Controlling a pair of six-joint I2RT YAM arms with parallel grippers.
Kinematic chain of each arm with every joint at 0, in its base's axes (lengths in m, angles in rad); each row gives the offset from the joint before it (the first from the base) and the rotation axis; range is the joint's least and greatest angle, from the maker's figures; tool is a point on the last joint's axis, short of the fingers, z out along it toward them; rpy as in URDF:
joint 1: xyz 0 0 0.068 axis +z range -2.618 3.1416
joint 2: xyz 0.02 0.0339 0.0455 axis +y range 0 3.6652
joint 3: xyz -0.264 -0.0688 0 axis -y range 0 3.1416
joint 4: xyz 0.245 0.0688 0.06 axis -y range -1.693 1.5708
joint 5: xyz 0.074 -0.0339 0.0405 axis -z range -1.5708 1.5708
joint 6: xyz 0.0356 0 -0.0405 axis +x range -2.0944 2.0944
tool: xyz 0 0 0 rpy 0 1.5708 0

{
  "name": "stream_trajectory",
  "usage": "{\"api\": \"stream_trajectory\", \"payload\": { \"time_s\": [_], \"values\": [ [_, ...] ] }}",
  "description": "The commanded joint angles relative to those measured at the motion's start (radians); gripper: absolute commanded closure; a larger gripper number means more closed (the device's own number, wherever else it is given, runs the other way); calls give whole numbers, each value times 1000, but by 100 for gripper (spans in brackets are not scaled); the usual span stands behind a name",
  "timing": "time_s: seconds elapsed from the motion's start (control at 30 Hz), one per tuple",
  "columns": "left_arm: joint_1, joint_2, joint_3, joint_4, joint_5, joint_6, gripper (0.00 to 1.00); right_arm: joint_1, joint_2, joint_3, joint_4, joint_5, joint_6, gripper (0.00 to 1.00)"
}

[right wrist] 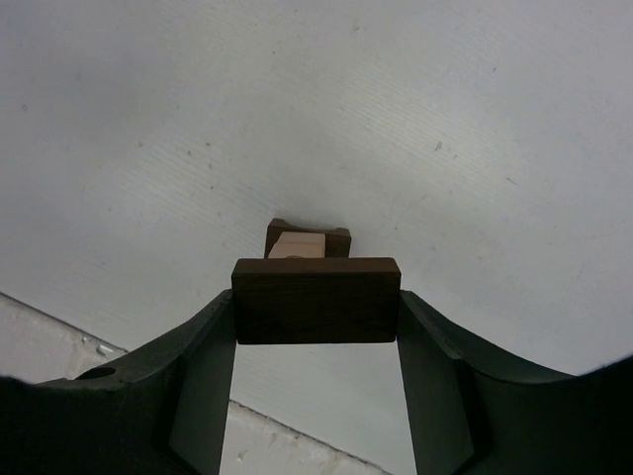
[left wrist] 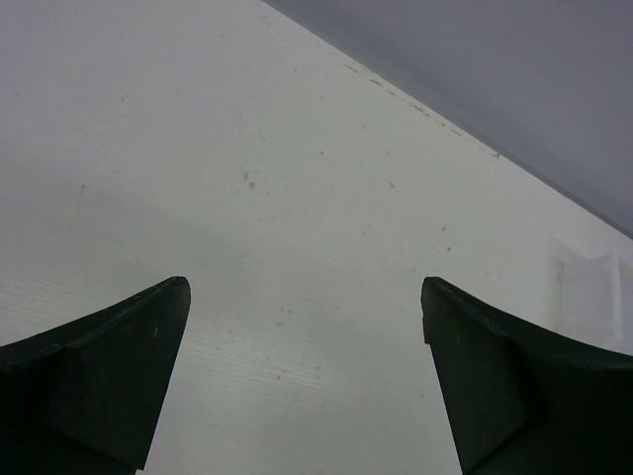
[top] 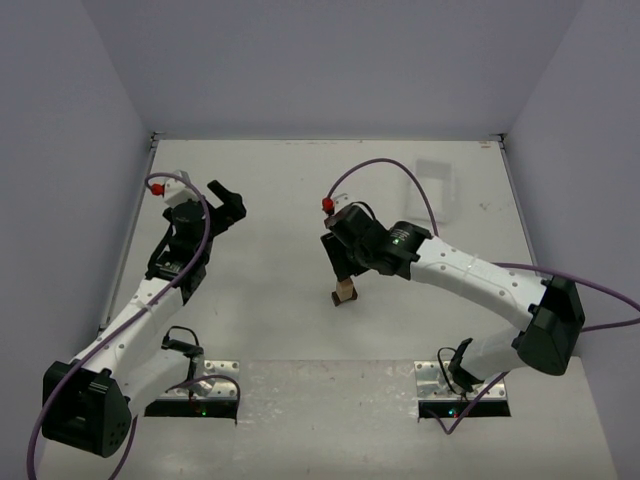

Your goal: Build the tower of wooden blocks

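A small wood block tower (top: 345,291) stands on the white table near its middle, a light tan block (right wrist: 298,245) on a dark brown one (right wrist: 339,240). My right gripper (top: 347,268) hangs just above it, shut on a flat dark brown block (right wrist: 316,300) held between both fingers, level, with the tower directly beyond it in the right wrist view. My left gripper (top: 228,201) is far off to the left, wide open, with only bare table between its fingers (left wrist: 119,376).
Grey walls close in the table on the left, back and right. A faint pale rectangle (top: 436,185) shows on the table at the back right. A raised strip (top: 330,385) with the arm mounts runs along the near edge.
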Motion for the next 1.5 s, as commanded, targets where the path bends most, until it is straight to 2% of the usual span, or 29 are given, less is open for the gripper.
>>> {"api": "stream_trajectory", "payload": {
  "time_s": [0.0,0.87,1.47],
  "values": [
    [1,6,18,23,-3,-2,0,27,-23,31,-44,-22,72,70],
    [1,1,13,31,7,7,0,47,58,13,-9,-1,109,59],
    [1,0,11,29,8,9,0,47,62,-1,-23,16,123,57]
  ]
}}
